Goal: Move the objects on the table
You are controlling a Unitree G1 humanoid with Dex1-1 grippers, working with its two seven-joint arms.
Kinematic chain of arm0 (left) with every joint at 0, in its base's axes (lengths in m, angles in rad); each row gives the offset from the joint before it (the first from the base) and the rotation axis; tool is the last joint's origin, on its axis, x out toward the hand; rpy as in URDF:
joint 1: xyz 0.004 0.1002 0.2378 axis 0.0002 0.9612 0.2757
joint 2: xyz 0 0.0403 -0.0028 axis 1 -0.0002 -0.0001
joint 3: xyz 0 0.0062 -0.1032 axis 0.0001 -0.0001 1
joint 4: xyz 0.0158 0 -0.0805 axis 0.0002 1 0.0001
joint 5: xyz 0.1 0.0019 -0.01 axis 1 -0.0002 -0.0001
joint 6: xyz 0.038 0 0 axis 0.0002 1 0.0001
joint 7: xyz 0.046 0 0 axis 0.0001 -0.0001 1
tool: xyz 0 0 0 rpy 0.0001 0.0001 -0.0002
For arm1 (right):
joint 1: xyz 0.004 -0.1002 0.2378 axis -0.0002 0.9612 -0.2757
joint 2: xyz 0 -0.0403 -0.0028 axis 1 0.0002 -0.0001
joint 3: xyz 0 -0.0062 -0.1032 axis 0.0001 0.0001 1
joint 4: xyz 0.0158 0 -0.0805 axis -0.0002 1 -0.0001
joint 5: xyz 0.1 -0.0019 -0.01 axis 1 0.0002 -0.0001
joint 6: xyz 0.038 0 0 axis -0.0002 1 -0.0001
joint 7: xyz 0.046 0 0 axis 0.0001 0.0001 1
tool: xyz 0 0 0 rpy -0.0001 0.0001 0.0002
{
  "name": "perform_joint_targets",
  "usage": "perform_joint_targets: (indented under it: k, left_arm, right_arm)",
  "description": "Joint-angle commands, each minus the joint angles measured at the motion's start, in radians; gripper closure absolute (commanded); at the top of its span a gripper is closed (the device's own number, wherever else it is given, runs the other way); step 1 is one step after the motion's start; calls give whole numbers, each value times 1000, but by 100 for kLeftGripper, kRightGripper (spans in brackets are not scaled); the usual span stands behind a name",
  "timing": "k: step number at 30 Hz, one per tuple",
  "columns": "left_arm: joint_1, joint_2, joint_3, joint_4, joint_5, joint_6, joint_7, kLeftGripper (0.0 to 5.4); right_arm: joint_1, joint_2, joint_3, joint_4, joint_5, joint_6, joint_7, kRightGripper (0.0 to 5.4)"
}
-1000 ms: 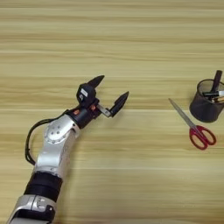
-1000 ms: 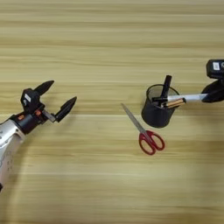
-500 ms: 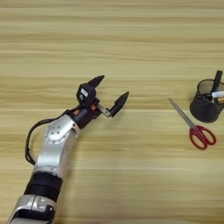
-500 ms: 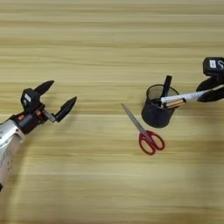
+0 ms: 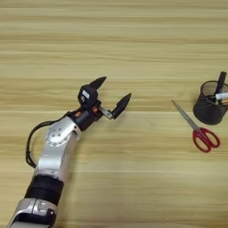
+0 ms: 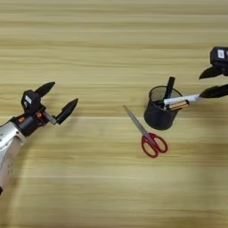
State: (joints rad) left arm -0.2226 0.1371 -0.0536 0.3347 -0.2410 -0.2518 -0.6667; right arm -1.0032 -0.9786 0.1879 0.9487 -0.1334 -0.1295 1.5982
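Wood-grain table (image 6: 111,40): black mesh pen cup (image 6: 159,115), red-handled scissors (image 6: 147,133) beside.

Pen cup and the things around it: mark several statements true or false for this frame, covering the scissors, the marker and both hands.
1. The pen cup stands upright on the table. True.
2. The scissors lie inside the cup. False: they lie flat on the table, just left of it.
3. The left hand holds the scissors. False: it is open, empty and far to their left.
4. The white marker leans out over the cup's rim toward the right hand. True.
5. The scissors' handles are blue. False: they are red.
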Motion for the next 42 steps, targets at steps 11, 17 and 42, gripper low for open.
perform_joint_targets:
  k: [11,17,42]
  left_arm:
    - [-22,1,-1,26,17,-20,4,0]
    - [-27,5,2,35,14,-25,0,0]
    - [-20,15,4,36,20,-38,3,0]
  right_arm:
    - [115,24,-219,-64,241,26,-48,57]
    - [248,56,-312,-161,342,32,-112,3]
    - [632,217,-513,-420,541,10,-404,3]
